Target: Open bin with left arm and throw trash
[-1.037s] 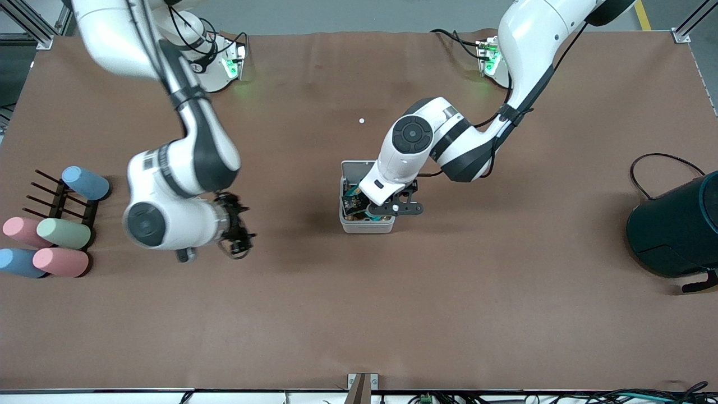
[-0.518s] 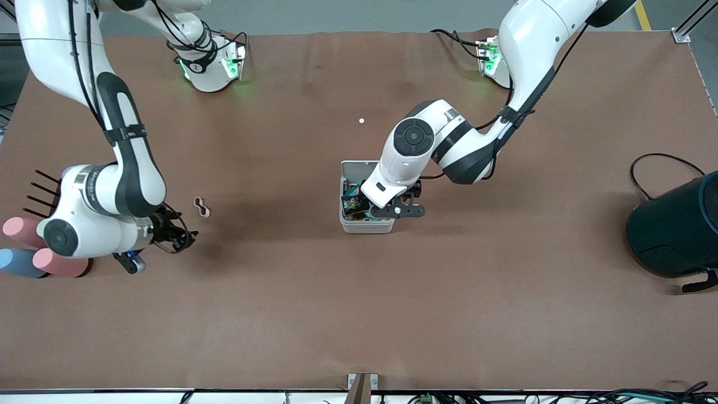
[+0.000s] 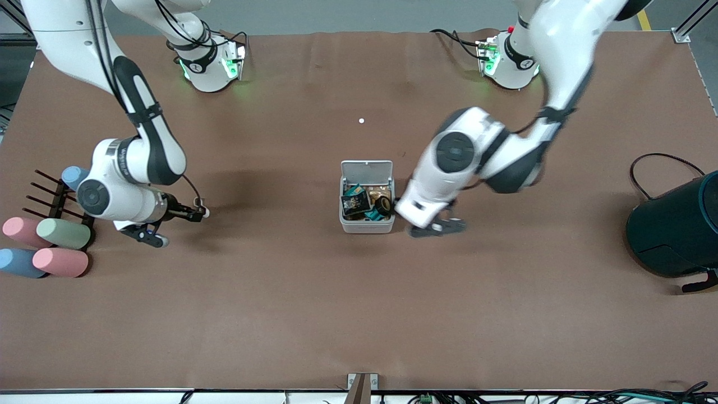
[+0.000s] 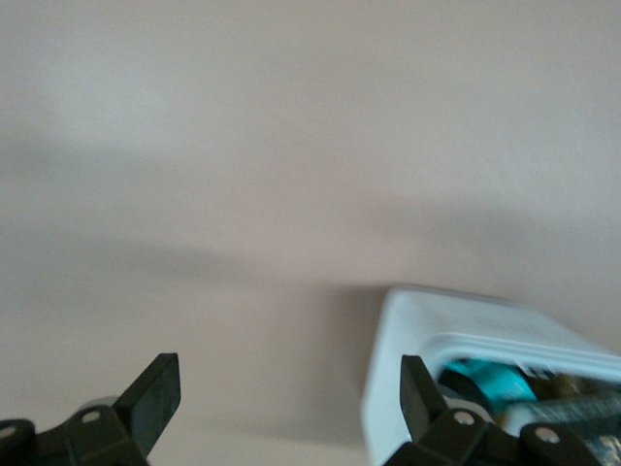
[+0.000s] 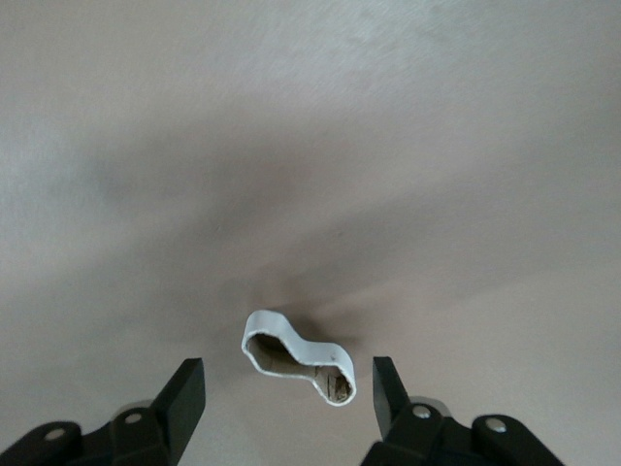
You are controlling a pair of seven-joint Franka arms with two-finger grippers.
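Hovering with fingers spread, the right gripper [image 5: 288,398] frames the looped band [image 5: 297,355], a beige figure-eight lying on the matte brown table [image 3: 291,292]. Only its wrist view shows the gap. Spread wider, the left gripper [image 4: 289,393] hangs beside the white plastic bin [image 3: 367,224], lid [image 3: 367,170] up, packet [image 3: 355,205] inside.

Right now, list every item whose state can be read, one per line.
bin: lid open, upright.
snack packet: in the bin.
tape roll: in the bin.
looped band: on the table, between the right hand's fingers.
left hand: open, empty, beside the bin.
right hand: open around the band.
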